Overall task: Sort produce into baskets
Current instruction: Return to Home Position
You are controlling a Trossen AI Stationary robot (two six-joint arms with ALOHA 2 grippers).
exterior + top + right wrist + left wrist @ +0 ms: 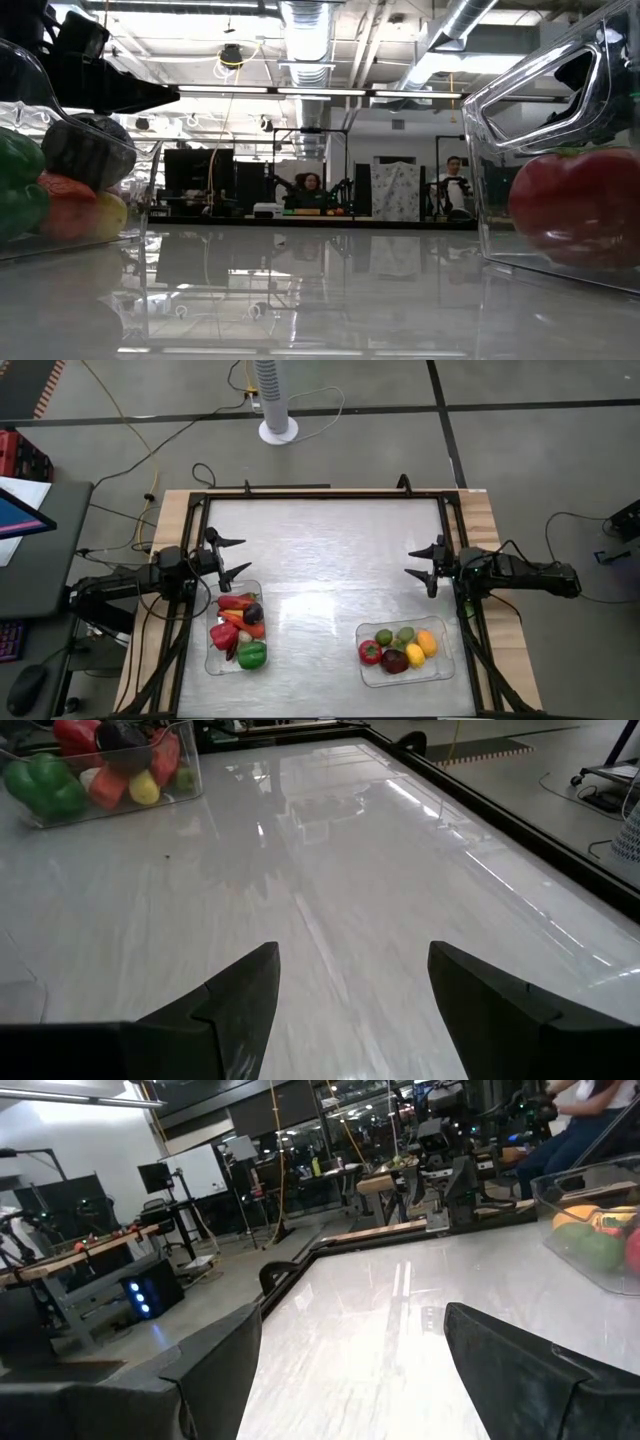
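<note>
Two clear trays stand on the table near its front edge. The left tray [214,655] holds red and green peppers and a dark purple piece [253,612]; it also shows in the right wrist view [110,770]. The right tray [440,665] holds a red tomato, limes, lemons and an orange; part of it shows in the left wrist view [590,1230]. My left gripper [232,557] is open and empty, above the table just beyond the left tray. My right gripper [422,564] is open and empty, above the table beyond the right tray.
A dark frame rail [320,494] runs round the table top. The middle of the table [330,570] between the grippers is bare. A white fan stand [277,400] stands on the floor beyond the far edge. People sit in the room behind [312,190].
</note>
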